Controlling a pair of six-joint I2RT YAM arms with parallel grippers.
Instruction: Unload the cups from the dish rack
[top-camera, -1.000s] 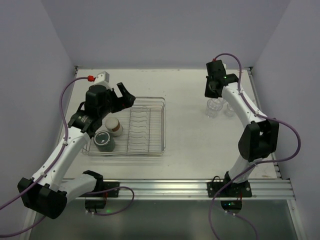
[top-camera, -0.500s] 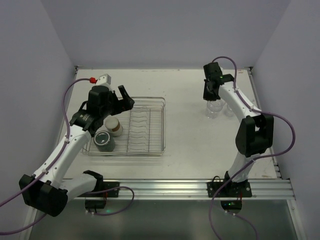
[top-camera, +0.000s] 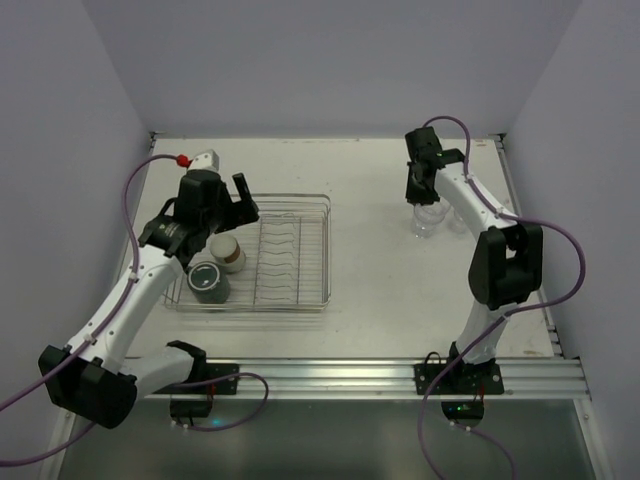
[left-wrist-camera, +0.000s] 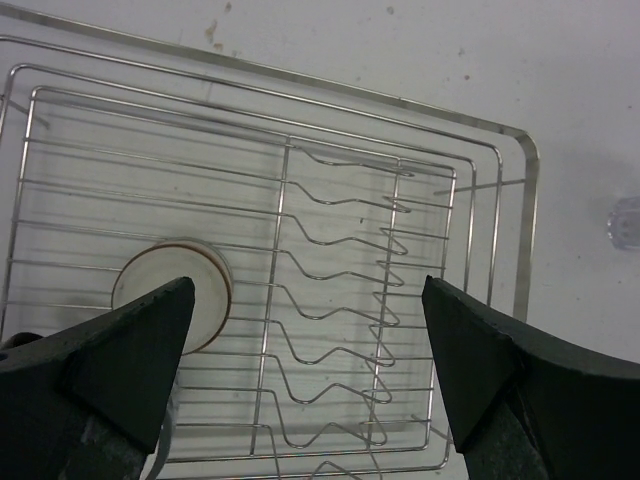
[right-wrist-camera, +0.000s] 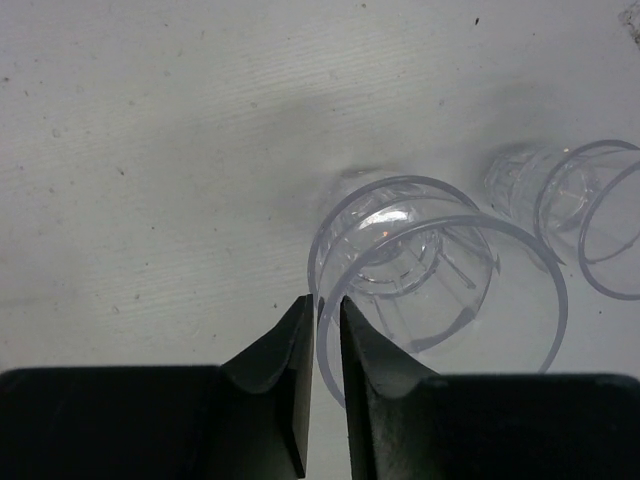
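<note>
- Nearest to me runs a metal rail (top-camera: 330, 375) along the table edge. Two arm bases are bolted on it, one at the left and one at the right, each with a purple cable (top-camera: 250, 385).
- The table (top-camera: 370, 270) is off-white and matt, with small dark specks on it. There is one table and there are two arms.
- On the left half lies one rack (top-camera: 295, 255) of silver wire, with low sides. A row of bent plate wires runs down its middle.
- In the rack I count two cups. The dark mug (top-camera: 209, 282) stands in the near left corner. The cream cup (top-camera: 229, 252) with a brownish band is just beside it, a little farther from me.
- The left gripper (top-camera: 240, 197) hangs above the far left part of the rack. Its fingers are spread wide and touch nothing. In the wrist view the cream cup shows next to one finger.
- On the right half, well apart from the rack, I count two clear cups on the table, just beside each other.
- The right gripper (right-wrist-camera: 325, 320) is over the left one, the tumbler (right-wrist-camera: 420, 260). Its fingers are almost pressed together and just starting to open, with nothing held between them.
- The other tumbler (right-wrist-camera: 590, 210) stands free at its right. The glass rings overlap, so I cannot tell whether more cups are nested inside.
- Farthest away, three plain pale lilac walls (top-camera: 330, 70) close the table at the left, the back and the right.
</note>
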